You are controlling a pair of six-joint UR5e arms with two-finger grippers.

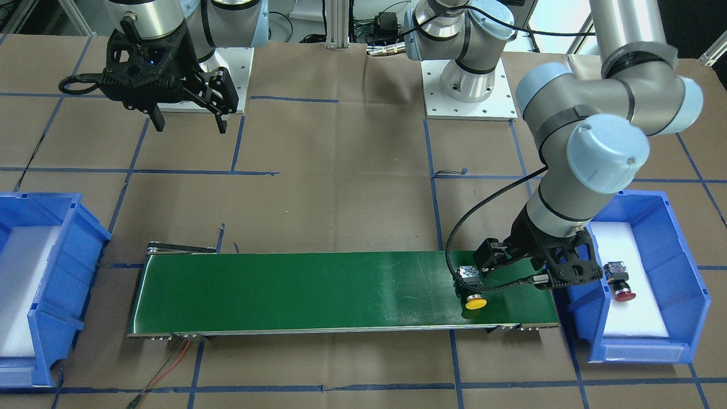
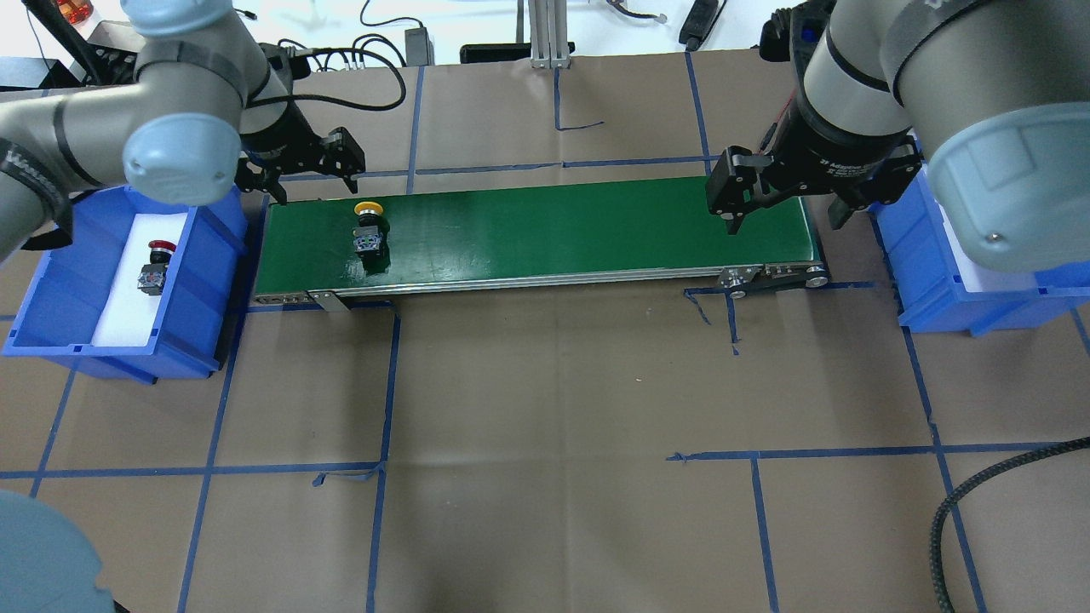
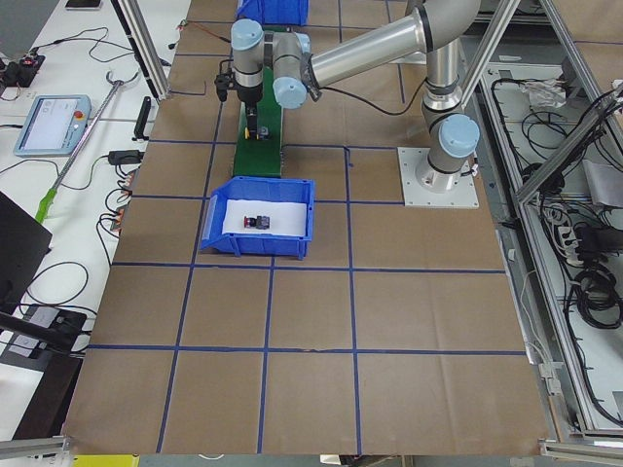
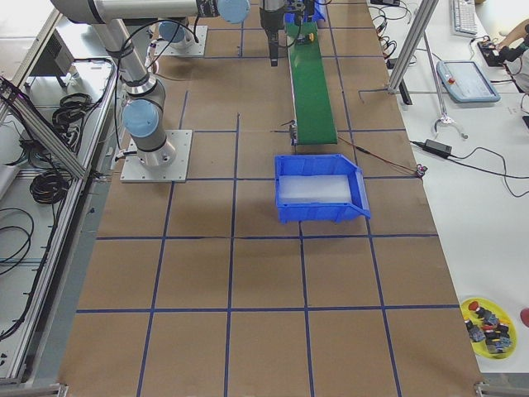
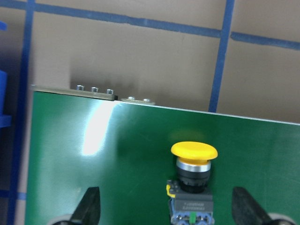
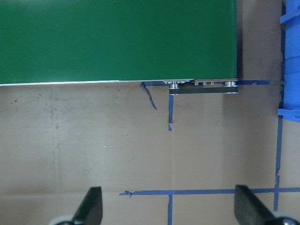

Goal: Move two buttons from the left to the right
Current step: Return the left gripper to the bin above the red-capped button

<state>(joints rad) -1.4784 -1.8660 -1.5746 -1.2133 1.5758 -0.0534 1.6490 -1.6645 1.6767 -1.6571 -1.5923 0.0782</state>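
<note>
The yellow button lies on its side near the left end of the green conveyor belt, and shows in the front view. My left gripper is open and empty above that belt end. In the left wrist view the yellow button sits between its spread fingers, untouched. The red button lies on white foam in the left blue bin. My right gripper is open and empty over the table beside the belt's right end; its wrist view shows the belt and brown table.
An empty blue bin with a white foam liner stands beyond the belt's right end, partly under my right arm. Brown paper with blue tape lines covers the table. A red wire trails from the belt's right end.
</note>
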